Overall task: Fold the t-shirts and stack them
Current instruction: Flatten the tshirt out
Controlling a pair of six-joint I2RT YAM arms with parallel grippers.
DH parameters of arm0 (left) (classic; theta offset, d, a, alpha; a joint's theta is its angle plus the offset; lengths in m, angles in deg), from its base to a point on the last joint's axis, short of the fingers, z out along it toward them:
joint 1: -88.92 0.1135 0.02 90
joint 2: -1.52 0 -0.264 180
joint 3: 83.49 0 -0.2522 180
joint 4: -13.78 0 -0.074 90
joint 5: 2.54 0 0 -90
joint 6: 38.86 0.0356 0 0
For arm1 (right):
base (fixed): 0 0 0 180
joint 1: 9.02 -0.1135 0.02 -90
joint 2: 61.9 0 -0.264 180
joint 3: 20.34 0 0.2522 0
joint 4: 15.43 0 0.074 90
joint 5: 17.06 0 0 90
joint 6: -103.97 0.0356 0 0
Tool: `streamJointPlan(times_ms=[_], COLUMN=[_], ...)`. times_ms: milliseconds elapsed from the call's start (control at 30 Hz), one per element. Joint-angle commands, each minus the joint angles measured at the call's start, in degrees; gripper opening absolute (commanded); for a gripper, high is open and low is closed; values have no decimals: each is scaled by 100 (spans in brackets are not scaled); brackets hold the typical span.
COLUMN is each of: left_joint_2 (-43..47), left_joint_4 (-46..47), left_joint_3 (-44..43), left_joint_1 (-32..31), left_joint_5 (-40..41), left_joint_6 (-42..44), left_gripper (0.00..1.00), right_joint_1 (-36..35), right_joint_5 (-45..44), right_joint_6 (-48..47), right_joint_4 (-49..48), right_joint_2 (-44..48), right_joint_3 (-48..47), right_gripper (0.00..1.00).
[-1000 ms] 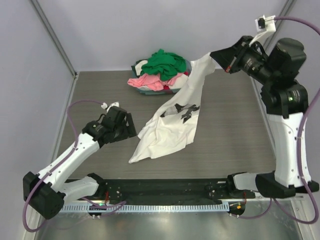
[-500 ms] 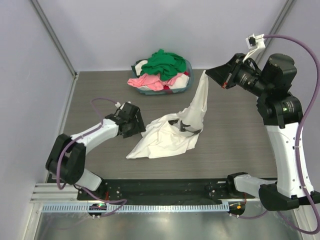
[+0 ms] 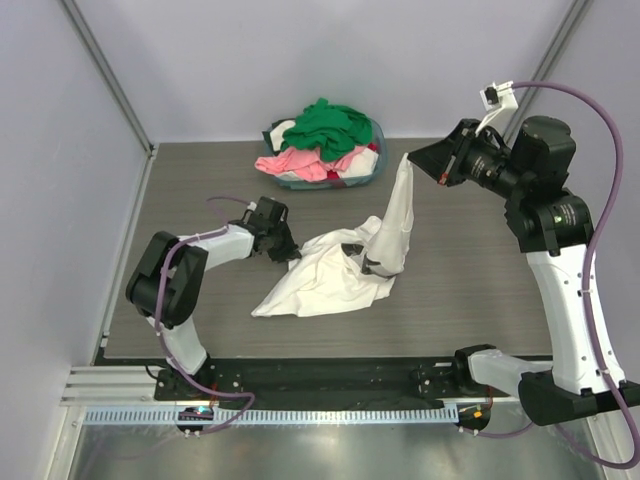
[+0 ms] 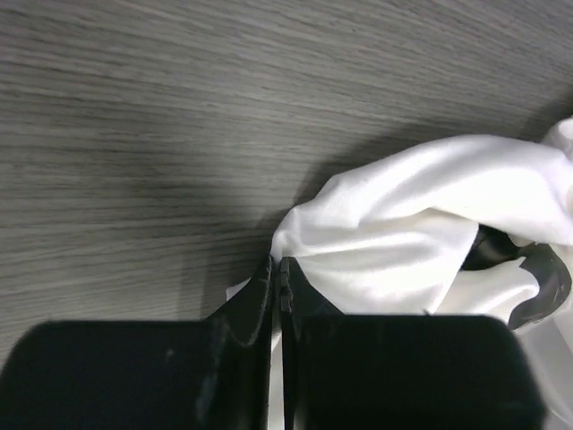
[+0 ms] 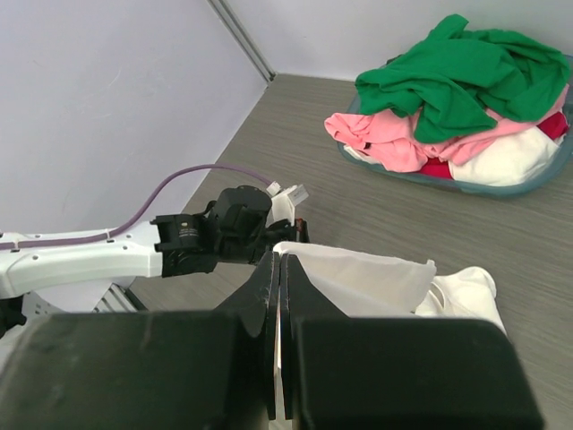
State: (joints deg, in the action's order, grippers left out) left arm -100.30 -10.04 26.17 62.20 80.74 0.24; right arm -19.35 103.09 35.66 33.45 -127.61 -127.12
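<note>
Both jaws grip the white t-shirt [image 3: 330, 285]; your left jaws hold only its edge and may slip under tension.

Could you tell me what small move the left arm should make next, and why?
Probably lift the left gripper and draw it left, away from the right gripper. Both are shut on the white shirt, which is bunched up between them, so pulling apart should spread it.
</note>
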Motion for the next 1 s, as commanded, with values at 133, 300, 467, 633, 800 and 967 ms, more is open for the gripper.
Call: streamJointPlan(times_ms=[133,300,467,633,800,967], left_joint_2=[811,1375,2557,4377,6530,6790], left_joint_4=[-1074,-2803,-3633,-3888,-4424,-4689], left_joint_3=[-1099,-2979,-3634,-1677,512,780], left_joint_1=[175,729,826,818,818,826], left_joint_5=[91,478,988,1199,1647,2034], left_joint_6=[281,922,1240,775,28,-35], left_gripper=[0,0,0,6,98,100], right_joint_1=[5,4,4,4,4,5], right_joint_5=[-448,-668,-1098,-2617,-3999,-3658], right_joint_6=[-34,-148,-78,194,915,1337], right_joint_4=[-172,285,277,163,452,698], right_joint_2=[-187,-793,-303,1234,2712,2767], right_joint_3=[-285,-1683,-1643,759,2670,3403], right_gripper=[1,1,1,1,1,1])
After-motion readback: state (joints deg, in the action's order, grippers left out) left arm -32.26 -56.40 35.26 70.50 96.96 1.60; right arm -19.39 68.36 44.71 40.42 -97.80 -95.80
